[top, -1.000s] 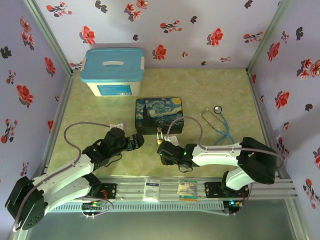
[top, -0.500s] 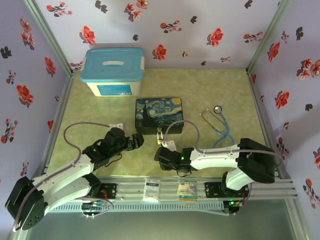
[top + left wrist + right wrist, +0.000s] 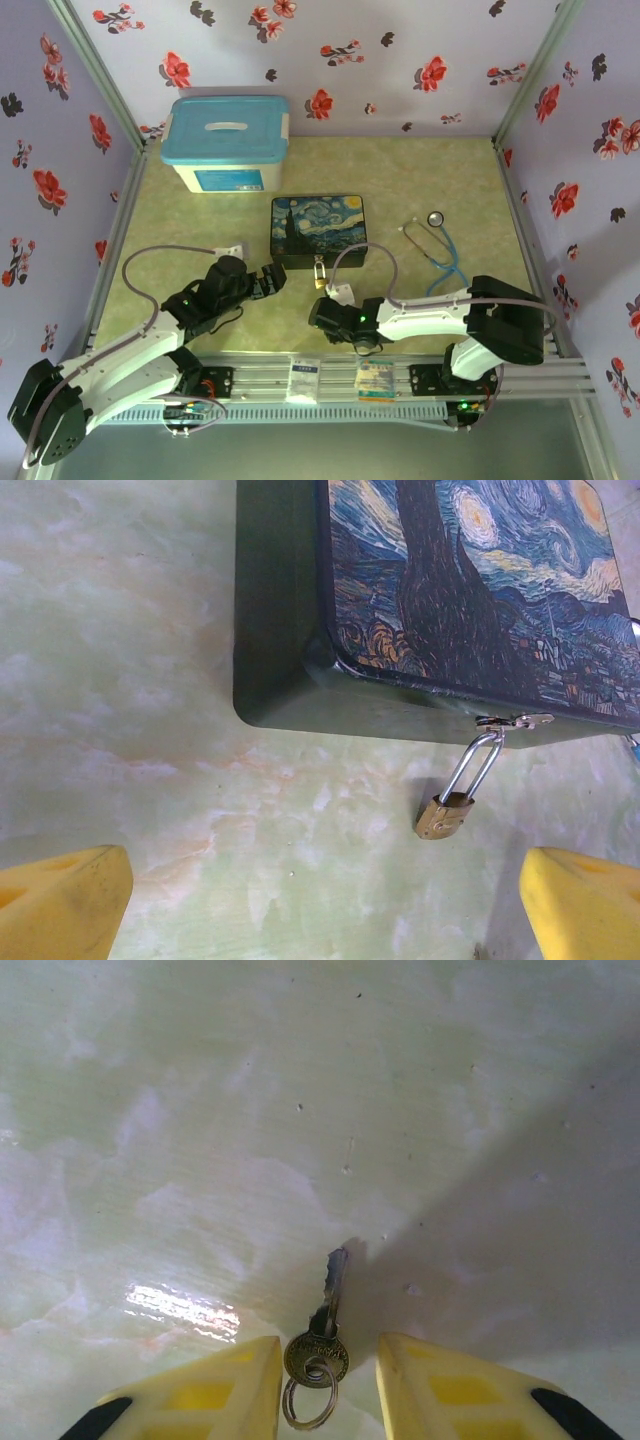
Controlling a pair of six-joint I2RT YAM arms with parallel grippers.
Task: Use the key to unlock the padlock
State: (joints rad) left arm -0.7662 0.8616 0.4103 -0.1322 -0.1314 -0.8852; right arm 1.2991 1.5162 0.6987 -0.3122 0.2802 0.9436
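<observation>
Because the tiny dark metal key (image 3: 331,1282) is lying flat on the pale green marbled tabletop (image 3: 190,1100), I am judging that the right gripper (image 3: 328,1352) could skid it aside or pinch only its ring. Its yellow fingers (image 3: 225,1390) are standing partly spread, straddling the key's head without clamping it. The left gripper (image 3: 322,892) is gaping wide, the small brass padlock (image 3: 445,816) hanging just ahead.

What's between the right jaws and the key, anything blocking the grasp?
Nothing visible does. In the right wrist view the key lies flat on the table. Its round head sits between the jaws of the right gripper, with a small gap on each side and its shaft pointing away from the camera.
</observation>
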